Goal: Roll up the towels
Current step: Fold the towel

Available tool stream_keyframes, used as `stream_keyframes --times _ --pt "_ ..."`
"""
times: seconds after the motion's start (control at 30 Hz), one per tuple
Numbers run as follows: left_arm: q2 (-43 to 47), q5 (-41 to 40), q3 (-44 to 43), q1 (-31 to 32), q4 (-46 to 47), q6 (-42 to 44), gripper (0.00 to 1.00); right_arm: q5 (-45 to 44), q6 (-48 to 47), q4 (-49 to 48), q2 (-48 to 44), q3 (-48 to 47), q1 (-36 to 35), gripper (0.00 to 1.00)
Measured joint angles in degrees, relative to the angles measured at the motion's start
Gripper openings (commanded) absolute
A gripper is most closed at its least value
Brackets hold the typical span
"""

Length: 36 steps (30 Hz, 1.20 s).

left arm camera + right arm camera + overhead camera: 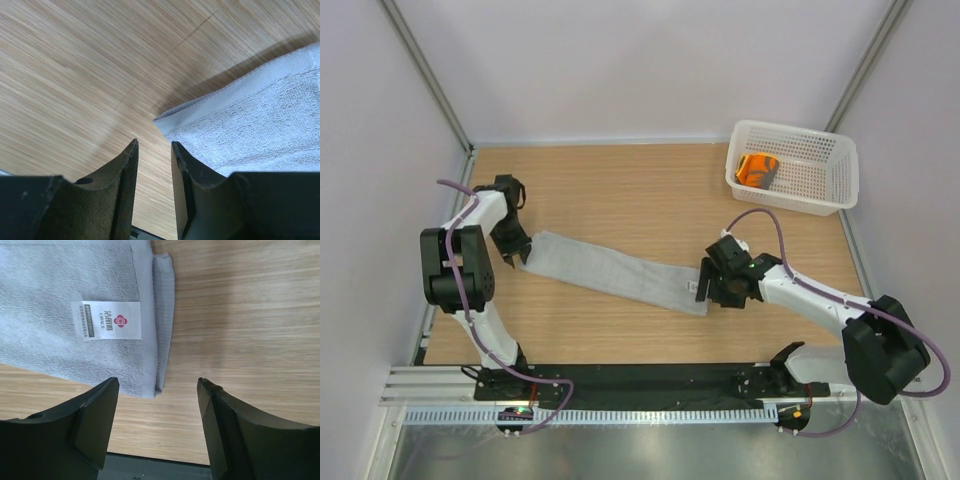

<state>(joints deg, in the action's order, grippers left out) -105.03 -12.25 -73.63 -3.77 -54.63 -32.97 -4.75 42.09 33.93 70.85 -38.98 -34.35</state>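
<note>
Towel strip of light-grey terry cloth flat across wooden counter, running from far left to near right. Small orange towel in white perforated plastic basket, far right. Left fingers narrowly parted, empty, just beside the left corner. Right fingers spread wide, released, over the tagged right end. Probably soft, light and limp; best pinched along a hemmed end edge.

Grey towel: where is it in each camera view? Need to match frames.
Top external: the grey towel lies as a long strip across the middle of the table.
Left wrist: one corner of it fills the right side.
Right wrist: its end is at upper left, carrying the white tag.
Shared landmark: the wood-grain table surface shows in all three; the tag also shows in the top view.
</note>
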Motion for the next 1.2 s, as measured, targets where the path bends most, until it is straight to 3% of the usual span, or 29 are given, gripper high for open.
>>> stream_keyframes --times 0.2,0.43,0.57,0.63,0.8,1.0,1.2 --pt "0.0 0.0 0.4 0.1 0.0 0.0 0.33 2.3 2.8 -3.0 3.7 2.9 0.0 0.57" --pt "0.0 0.0 0.4 0.2 0.0 0.0 0.33 4.3 5.1 -6.3 3.4 4.4 0.1 0.34" --pt "0.0 0.0 0.4 0.3 0.0 0.0 0.33 6.6 6.0 -9.0 4.1 5.4 0.1 0.15" --pt "0.0 0.0 0.4 0.3 0.0 0.0 0.32 7.4 6.2 -10.2 4.6 5.5 0.1 0.01" --pt "0.1 0.2 1.1 0.6 0.0 -0.3 0.30 4.9 6.5 -8.2 5.0 4.5 0.1 0.01" --pt "4.6 2.6 5.7 3.6 0.2 -3.1 0.28 -2.2 3.9 1.2 4.6 1.4 4.2 0.01" --pt "14.5 2.9 6.7 18.6 -0.5 -8.3 0.24 -5.3 -0.8 9.2 8.4 -7.5 6.3 0.01"
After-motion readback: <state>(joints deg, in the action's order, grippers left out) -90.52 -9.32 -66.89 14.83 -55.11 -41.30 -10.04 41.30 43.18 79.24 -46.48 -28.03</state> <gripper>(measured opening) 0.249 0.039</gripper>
